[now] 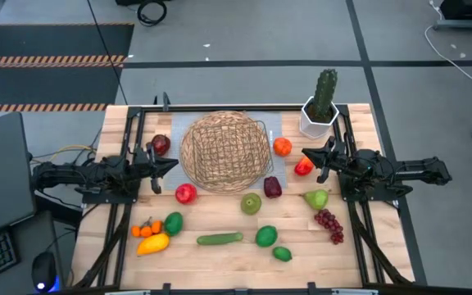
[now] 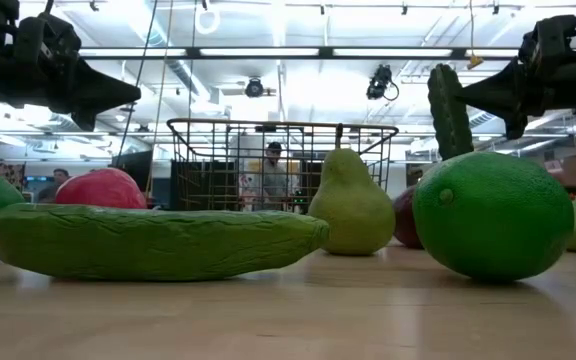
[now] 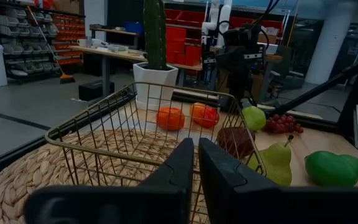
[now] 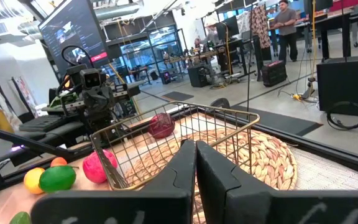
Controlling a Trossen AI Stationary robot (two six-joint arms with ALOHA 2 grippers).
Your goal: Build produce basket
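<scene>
High view shows both grippers clenched and empty, left gripper (image 1: pixel 170 164) and right gripper (image 1: pixel 308 155) flanking the basket (image 1: pixel 224 151) between them; produce lies scattered outside, the dark red apple (image 1: pixel 161 145) nearest the left.

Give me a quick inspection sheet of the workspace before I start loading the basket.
Surface: wooden table, grey mat under the basket.
Job's things: basket empty; produce scattered around it, cucumber, grapes, pear.
Clutter: potted cactus at far right corner.
Grippers: left gripper and right gripper shut, empty, flanking the basket.
Cables: loose cables on floor beyond table.
Surroundings: people in the room behind.
</scene>
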